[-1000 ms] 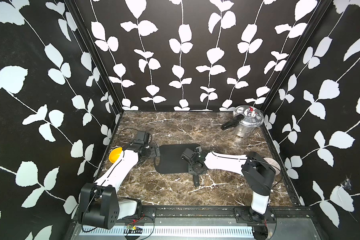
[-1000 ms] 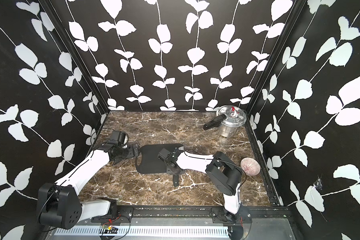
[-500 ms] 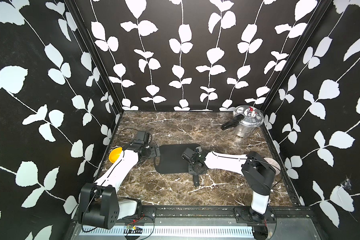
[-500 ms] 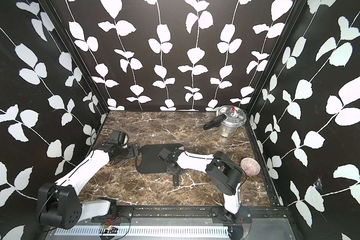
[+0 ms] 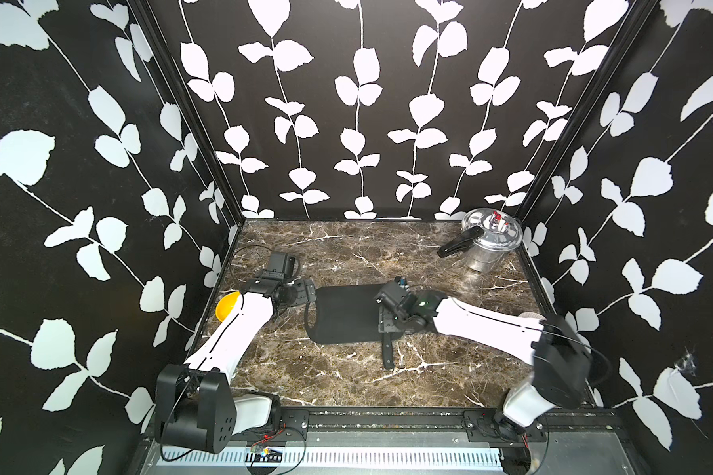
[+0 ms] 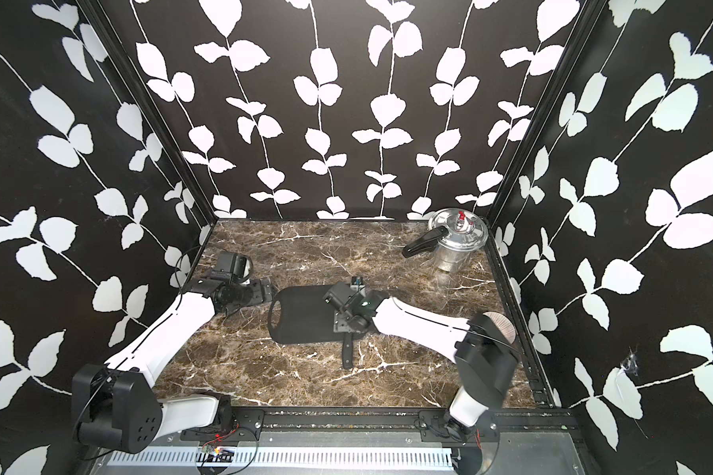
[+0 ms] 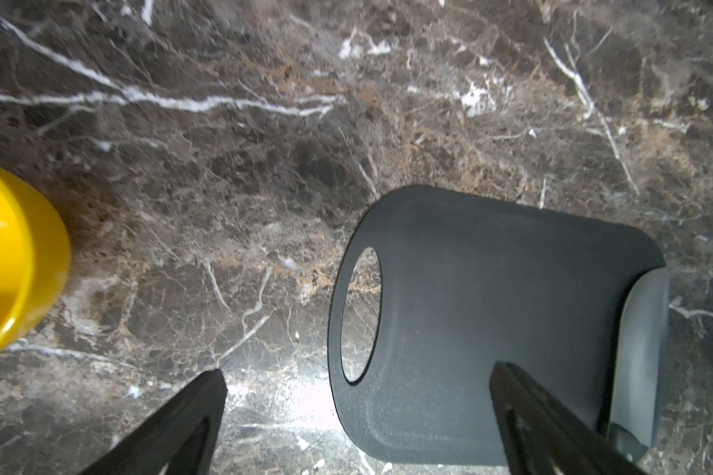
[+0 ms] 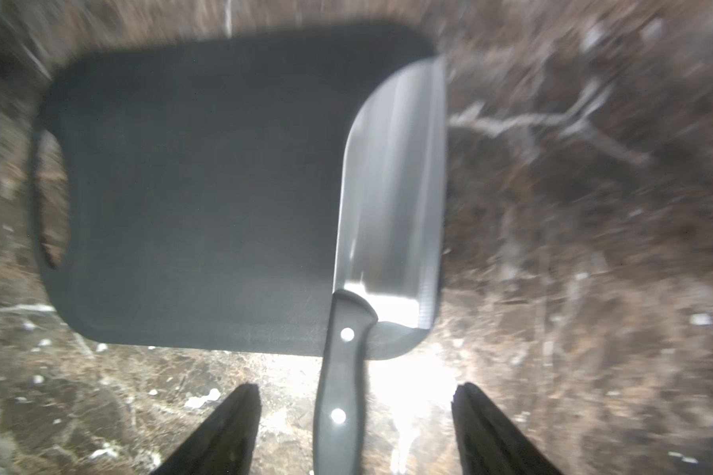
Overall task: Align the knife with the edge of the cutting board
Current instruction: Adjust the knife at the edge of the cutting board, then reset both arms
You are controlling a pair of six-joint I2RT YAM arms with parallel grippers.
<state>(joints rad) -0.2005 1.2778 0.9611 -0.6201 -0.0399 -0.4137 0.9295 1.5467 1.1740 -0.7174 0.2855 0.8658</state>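
**Knife set down, grip off**

In a top view, the broad silver cleaver-like knife (image 5: 387,353) with a black riveted handle lies along the right end of the matte black cutting board (image 5: 338,312), handle overhanging. Right wrist view: my right tool (image 8: 357,388) is released, straddling the handle. Next, I judge: lift away without nudging it.

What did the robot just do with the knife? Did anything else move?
The right gripper opened and let go of the knife handle. The knife stayed lying along the end of the cutting board; the left gripper moved slightly, and the pressure cooker did not move.
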